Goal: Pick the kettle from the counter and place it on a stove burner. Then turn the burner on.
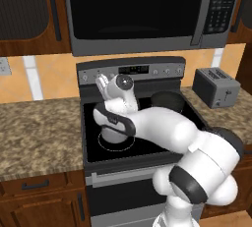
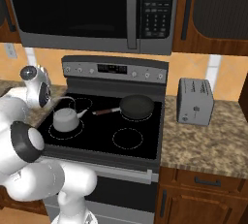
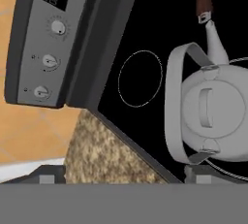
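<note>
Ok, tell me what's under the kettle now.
The kettle sits on the stove's front left burner ring, whose outline shows around its base on the black glass cooktop. The ring's centre is covered by the kettle.

Kettle on the front left burner, arm raised beside the stove

The silver-grey kettle [image 2: 65,119] sits upright inside the front left burner ring [image 2: 66,130] of the black glass stove top [image 2: 104,126], its short spout pointing right toward the brown handle of the black frying pan [image 2: 137,106], which rests on the back right burner. The front right burner ring [image 2: 128,138] lies bare. The white arm's wrist [image 2: 37,86] hangs just left of the kettle, above the stove's left edge. A grey control panel [image 2: 115,69] with knobs runs behind the burners, under the dark microwave [image 2: 92,12]. On the speckled granite counter [image 2: 208,138] at right stands the boxy grey toaster [image 2: 194,101].
</note>
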